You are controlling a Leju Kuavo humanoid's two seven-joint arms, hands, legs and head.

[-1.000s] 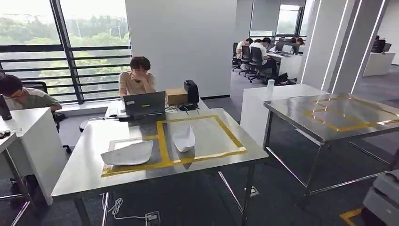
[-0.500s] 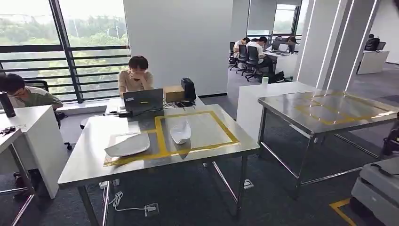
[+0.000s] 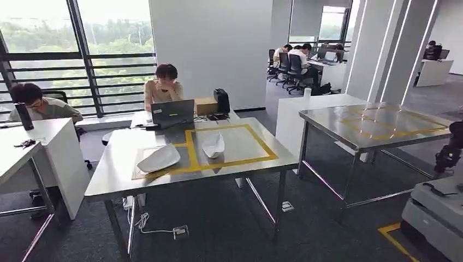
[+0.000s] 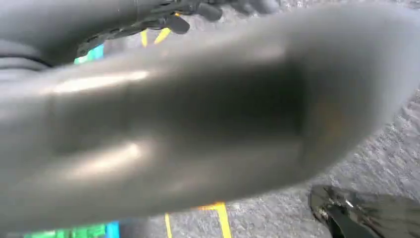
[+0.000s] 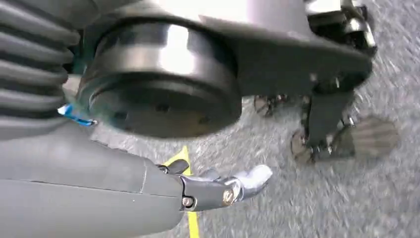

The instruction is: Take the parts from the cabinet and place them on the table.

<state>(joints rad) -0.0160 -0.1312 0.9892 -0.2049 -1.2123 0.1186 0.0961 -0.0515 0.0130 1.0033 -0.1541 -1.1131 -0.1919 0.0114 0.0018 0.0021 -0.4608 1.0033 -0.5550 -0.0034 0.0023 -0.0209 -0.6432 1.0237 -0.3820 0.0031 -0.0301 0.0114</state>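
Nearest, the right hand [image 5: 213, 191] hangs over the carpet with its fingers [image 5: 250, 177] out straight and apart, holding nothing. A blurred grey shape crosses in front of the left hand [image 4: 198, 11], so I cannot tell its grip. Ahead and to the left, well apart from both hands, two white parts lie on the taped worktop [image 3: 109, 183]. That puts them, I'd judge, nearer the left arm. The flat part [image 3: 158, 158] runs slantwise. The small part [image 3: 213, 146] points away toward the laptop [image 3: 172, 113].

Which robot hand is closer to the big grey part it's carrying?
Left. The left robot hand is right against the grey part, gripping it. The right robot hand hangs over the floor with nothing in it.
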